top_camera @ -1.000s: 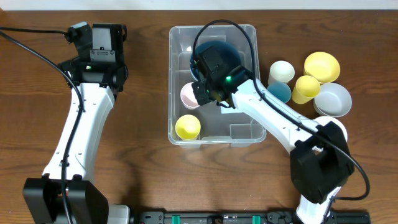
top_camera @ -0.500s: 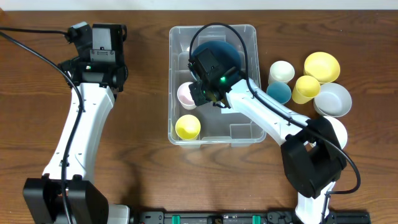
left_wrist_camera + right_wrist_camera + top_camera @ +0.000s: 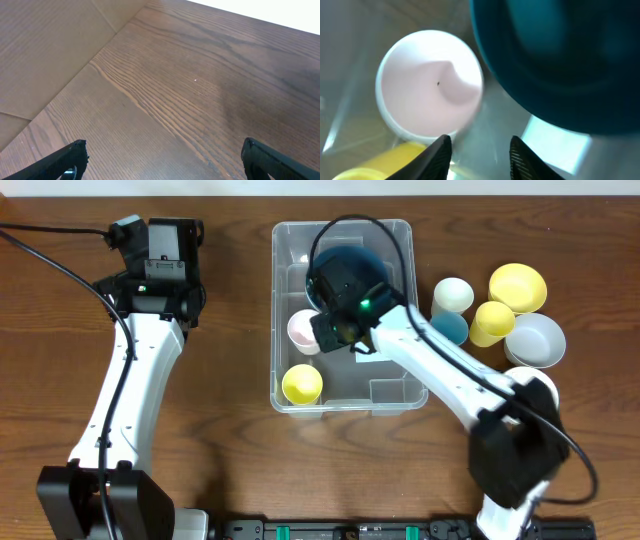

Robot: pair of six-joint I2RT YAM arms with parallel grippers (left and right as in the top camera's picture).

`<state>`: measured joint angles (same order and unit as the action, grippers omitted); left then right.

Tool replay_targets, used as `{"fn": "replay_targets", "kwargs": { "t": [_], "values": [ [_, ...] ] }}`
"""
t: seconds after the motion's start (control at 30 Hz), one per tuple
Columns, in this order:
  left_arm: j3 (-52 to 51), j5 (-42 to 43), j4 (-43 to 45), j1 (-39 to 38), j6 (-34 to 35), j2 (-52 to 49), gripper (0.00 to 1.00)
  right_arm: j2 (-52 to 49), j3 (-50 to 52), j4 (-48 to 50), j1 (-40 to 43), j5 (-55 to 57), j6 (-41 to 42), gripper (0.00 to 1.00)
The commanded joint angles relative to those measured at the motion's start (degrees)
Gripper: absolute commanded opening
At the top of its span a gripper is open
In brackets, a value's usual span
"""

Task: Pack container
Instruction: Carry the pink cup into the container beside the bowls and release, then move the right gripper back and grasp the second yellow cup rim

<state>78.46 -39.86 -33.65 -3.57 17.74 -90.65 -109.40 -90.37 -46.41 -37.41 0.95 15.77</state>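
Container [image 3: 340, 386] now holds pink cup [image 3: 303, 332], freed by right claw [image 3: 480, 152].

White links [image 3: 120, 395], black joints [image 3: 160, 275] and cables [image 3: 352, 219] — black-fingered right gripper [image 3: 480, 152], green light [image 3: 366, 305]

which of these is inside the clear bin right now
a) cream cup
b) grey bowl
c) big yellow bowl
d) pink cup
D: the overhead view shows the pink cup standing inside the bin, against its left wall, while the other three sit outside it to the right.
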Motion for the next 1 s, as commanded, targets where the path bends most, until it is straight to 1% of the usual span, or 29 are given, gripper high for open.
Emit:
{"fn": "replay_targets", "kwargs": {
  "t": [0.0, 0.1, 0.17, 0.23, 0.33, 0.4, 0.47, 0.63, 0.77, 0.83, 0.97],
  "values": [
    [0.2, -1.3, -0.2, 0.2, -0.3, 0.9, 0.98, 7.3, -2.4, -1.8, -0.7, 4.6, 0.0, 0.41],
    [0.2, -1.3, -0.2, 0.2, -0.3, 0.9, 0.98, 10.8, -2.4, -3.3, -0.7, 5.1, -0.4, 0.44],
    [0.2, -1.3, -0.2, 0.2, -0.3, 0.9, 0.98, 13.3, -2.4, -5.6, -0.6, 8.5, -0.4, 0.44],
    [0.2, -1.3, -0.2, 0.2, -0.3, 0.9, 0.98, 15.5, -2.4, -8.5, -0.2, 13.0, 0.1, 0.47],
    [0.2, -1.3, -0.2, 0.2, -0.3, 0.9, 0.98, 18.0, -2.4, -13.4, 1.8, 19.6, 2.7, 0.54],
    [0.2, -1.3, -0.2, 0.2, -0.3, 0.9, 0.98, 19.1, -2.4, -16.6, 4.3, 21.4, 4.3, 0.57],
    [0.2, -1.3, -0.2, 0.2, -0.3, 0.9, 0.98, 19.4, -2.4, -18.8, 7.5, 21.0, 4.7, 0.61],
    [0.2, -1.3, -0.2, 0.2, -0.3, 0.9, 0.98, 19.3, -1.3, -20.9, 16.8, 16.3, 5.2, 0.62],
    [0.2, -1.3, -0.2, 0.2, -0.3, 0.9, 0.98, 19.3, 0.9, -20.3, 24.2, 12.1, 5.2, 0.63],
    [0.2, -1.3, -0.2, 0.2, -0.3, 0.9, 0.98, 19.3, 2.4, -19.7, 27.8, 12.0, 5.2, 0.65],
    [0.2, -1.3, -0.2, 0.2, -0.3, 0.9, 0.98, 19.3, 5.9, -16.8, 33.9, 12.0, 5.1, 0.66]
  ]
}}
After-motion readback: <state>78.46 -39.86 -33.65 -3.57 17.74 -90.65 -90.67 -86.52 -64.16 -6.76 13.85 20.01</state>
